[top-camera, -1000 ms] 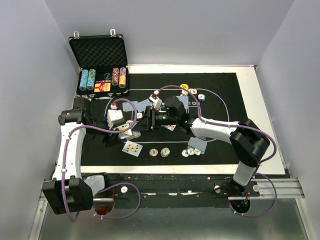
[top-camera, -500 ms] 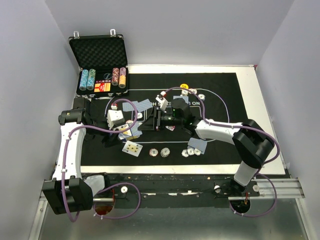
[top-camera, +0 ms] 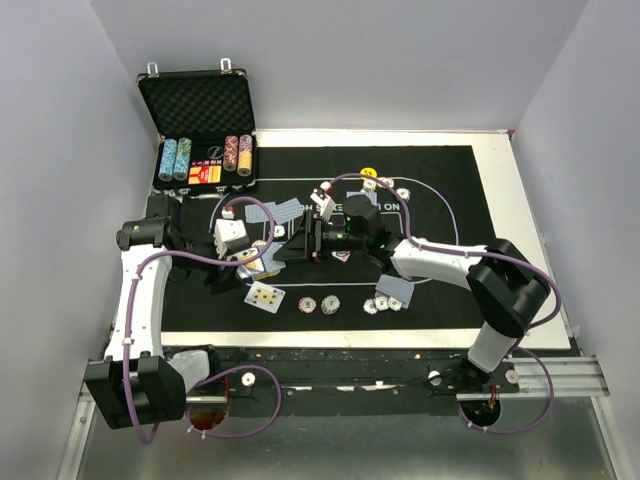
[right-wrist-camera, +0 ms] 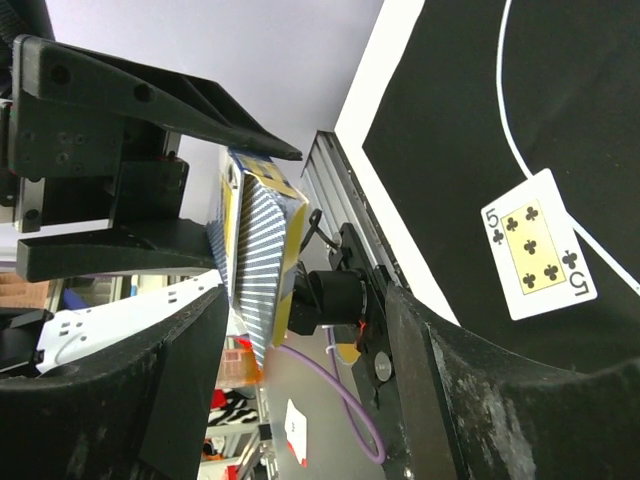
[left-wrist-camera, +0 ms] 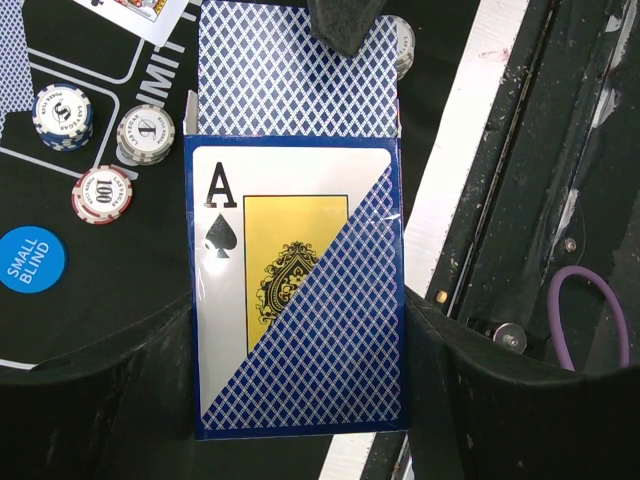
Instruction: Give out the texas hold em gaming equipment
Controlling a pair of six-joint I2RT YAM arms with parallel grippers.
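Right gripper (right-wrist-camera: 258,205): drawn back rightward since a second ago, jaws spread apart, one fingertip (left-wrist-camera: 345,20) laid on the blue-backed cards (left-wrist-camera: 290,70).
Left gripper (left-wrist-camera: 298,330): unmoved, clamped on the card box (left-wrist-camera: 290,290), held over the left half of the mat (top-camera: 440,190).
Box: long axis is pointed away from the left wrist, cards protruding from the far, open end.
Case (top-camera: 195,105): lid raised, chip stacks (top-camera: 175,158) stored inside.

In the left wrist view, a face-up card (left-wrist-camera: 150,15) is cut off by the top edge, and a chip stack (left-wrist-camera: 405,45) is half hidden behind the blue-backed cards (left-wrist-camera: 290,90).
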